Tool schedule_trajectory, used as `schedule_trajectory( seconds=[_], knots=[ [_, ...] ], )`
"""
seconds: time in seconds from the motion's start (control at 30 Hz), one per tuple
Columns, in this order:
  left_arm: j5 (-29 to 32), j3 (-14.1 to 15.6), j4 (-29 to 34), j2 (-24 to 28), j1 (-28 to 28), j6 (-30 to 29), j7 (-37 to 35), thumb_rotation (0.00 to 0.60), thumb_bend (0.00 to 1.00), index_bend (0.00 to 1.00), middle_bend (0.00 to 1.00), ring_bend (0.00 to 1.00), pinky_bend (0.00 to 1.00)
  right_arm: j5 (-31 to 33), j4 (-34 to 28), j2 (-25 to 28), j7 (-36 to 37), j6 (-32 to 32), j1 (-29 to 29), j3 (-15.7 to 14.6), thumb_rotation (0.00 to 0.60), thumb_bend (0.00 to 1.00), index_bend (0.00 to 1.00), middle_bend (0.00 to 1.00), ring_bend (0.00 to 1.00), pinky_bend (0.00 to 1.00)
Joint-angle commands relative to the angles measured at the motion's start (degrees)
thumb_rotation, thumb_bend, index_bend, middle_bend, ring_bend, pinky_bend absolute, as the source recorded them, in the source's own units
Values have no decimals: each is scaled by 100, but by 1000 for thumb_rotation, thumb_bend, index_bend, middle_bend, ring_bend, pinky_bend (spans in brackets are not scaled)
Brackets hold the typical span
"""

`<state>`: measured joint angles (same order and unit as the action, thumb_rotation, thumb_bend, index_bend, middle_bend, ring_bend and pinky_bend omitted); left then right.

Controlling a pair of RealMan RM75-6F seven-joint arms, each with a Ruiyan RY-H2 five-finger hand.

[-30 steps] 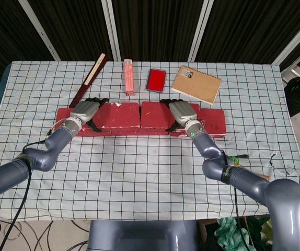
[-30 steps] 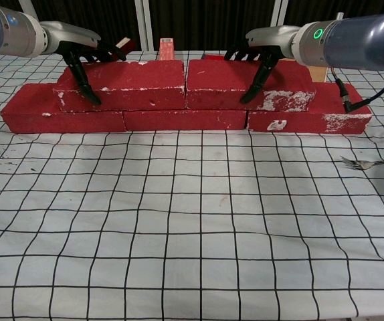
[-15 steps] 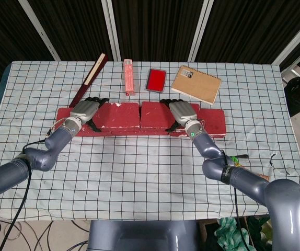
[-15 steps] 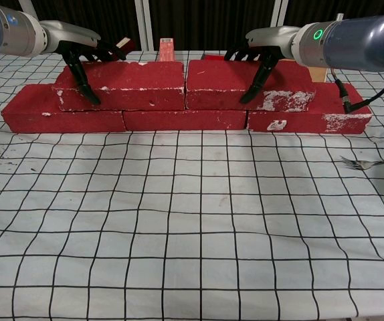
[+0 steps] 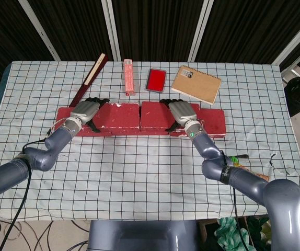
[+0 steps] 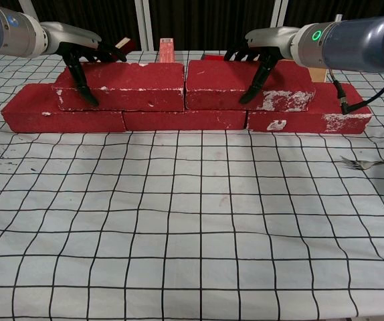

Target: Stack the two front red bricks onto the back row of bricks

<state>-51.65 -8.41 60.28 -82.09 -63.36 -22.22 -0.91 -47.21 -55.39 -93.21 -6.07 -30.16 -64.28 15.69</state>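
Two red bricks lie end to end on top of a lower row of three red bricks. My left hand grips the left upper brick at its left end, thumb down the front face and fingers over the back edge. In the same way, my right hand grips the right upper brick near its right end. The lower row's ends stick out on both sides.
Behind the bricks lie a dark red stick, a pink box, a red case and a brown notebook. A fork lies at the right on the checked cloth.
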Motion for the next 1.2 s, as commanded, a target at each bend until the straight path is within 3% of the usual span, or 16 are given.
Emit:
schedule_trajectory(
  seconds=[0.03, 0.27, 0.57, 1.2],
  knots=[
    [-26, 1, -22, -13, -10, 24, -6, 600, 39, 37, 100, 0, 38, 24, -6, 11, -16, 33, -6, -11, 600, 221, 294, 236, 203, 192],
    [-59, -5, -55, -39, -16, 33, -29, 600, 2, 37, 82, 0, 20, 65, -62, 63, -10, 129, -17, -22, 600, 162, 192, 152, 147, 180],
    [-30, -15, -49, -45, -20, 15, -42, 600, 0, 31, 48, 0, 0, 94, -115, 115, 16, 221, -33, -49, 600, 124, 141, 82, 105, 161],
    [93, -21, 104, 45, -43, -43, -17, 600, 0, 22, 32, 0, 0, 34, -304, 193, 143, 90, -5, 10, 600, 76, 78, 45, 69, 116]
  ],
)
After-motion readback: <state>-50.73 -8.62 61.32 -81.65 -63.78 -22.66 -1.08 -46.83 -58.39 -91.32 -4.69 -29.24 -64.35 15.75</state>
